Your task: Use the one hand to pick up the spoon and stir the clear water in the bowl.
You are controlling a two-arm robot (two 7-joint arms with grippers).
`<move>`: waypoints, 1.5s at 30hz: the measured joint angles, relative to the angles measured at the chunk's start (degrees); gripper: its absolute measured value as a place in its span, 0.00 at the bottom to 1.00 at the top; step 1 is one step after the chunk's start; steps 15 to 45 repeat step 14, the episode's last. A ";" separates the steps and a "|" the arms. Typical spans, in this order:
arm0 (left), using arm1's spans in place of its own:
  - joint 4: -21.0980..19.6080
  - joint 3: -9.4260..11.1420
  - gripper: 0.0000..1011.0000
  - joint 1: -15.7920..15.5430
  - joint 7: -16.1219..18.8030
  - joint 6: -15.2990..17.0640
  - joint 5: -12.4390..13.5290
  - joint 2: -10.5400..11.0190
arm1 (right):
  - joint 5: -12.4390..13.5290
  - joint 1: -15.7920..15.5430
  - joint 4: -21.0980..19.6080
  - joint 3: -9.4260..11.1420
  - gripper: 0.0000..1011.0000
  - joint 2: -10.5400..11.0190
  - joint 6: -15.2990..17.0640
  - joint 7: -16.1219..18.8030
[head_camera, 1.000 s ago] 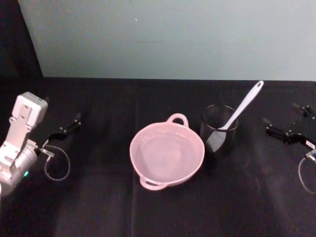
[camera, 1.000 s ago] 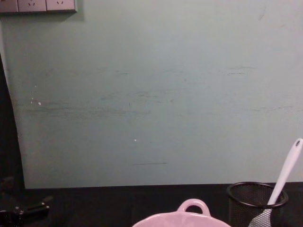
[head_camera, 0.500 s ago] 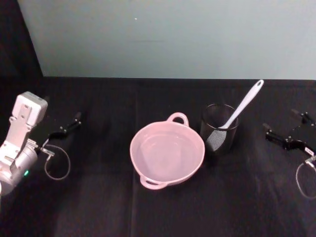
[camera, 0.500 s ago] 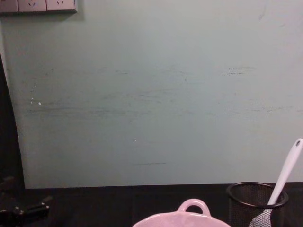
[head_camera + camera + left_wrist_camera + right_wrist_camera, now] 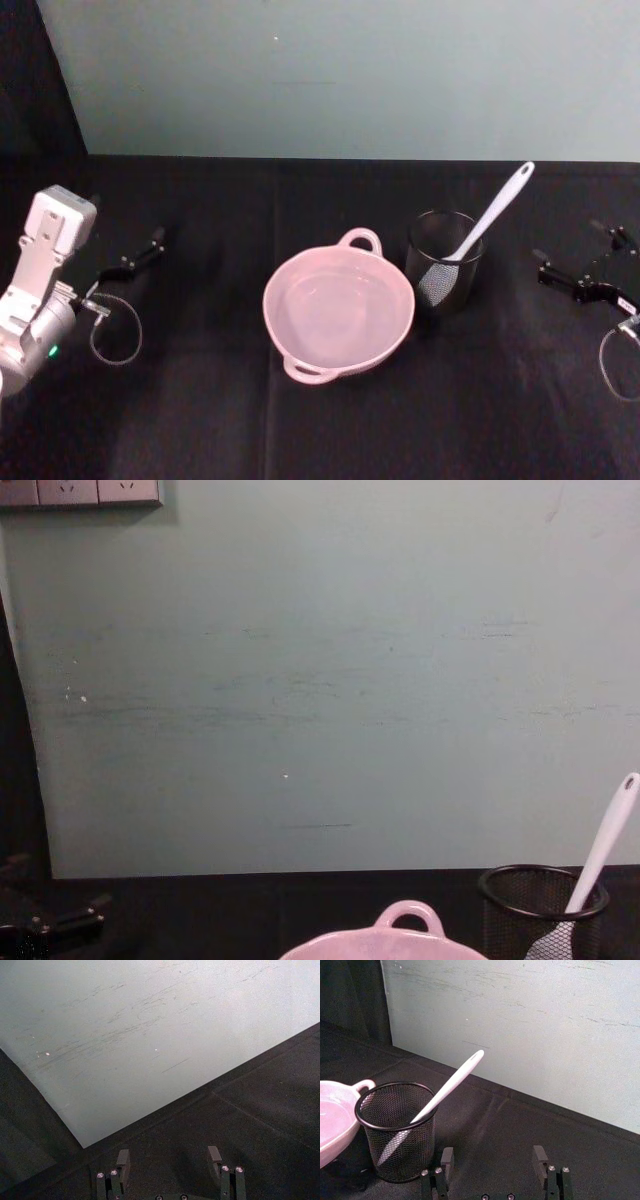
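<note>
The white spoon (image 5: 495,216) stands tilted in a black wire-mesh cup (image 5: 444,262), head down and handle pointing up and to the right. The pale pink bowl (image 5: 338,312) with clear water sits just left of the cup, mid-table. My right gripper (image 5: 566,242) hovers right of the cup, open and empty. In the right wrist view the right gripper (image 5: 493,1156) is open, with the cup (image 5: 395,1132) and spoon (image 5: 447,1085) ahead of it. My left gripper (image 5: 128,240) stays far left, open (image 5: 169,1156). The chest view shows the bowl (image 5: 385,942), cup (image 5: 540,905) and spoon (image 5: 605,845).
A black cloth (image 5: 200,420) covers the table, and a pale green wall (image 5: 340,70) stands behind it. Cable loops hang by each wrist, one at the left (image 5: 115,340). Open room lies between the cup and the right gripper.
The right gripper has shifted slightly nearer in the head view. The bowl, cup, spoon and left arm have stayed put.
</note>
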 joint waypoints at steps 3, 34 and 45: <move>0.00 0.00 1.00 0.00 0.00 0.00 0.00 0.00 | 0.04 0.00 -0.03 0.00 0.99 0.01 0.04 0.00; 0.00 0.00 1.00 0.00 0.00 0.00 0.00 0.00 | 0.13 0.00 -0.10 0.00 0.99 0.06 0.12 -0.02; 0.00 0.00 1.00 0.00 0.00 0.00 0.00 0.00 | 0.13 0.00 -0.10 0.00 0.99 0.06 0.12 -0.02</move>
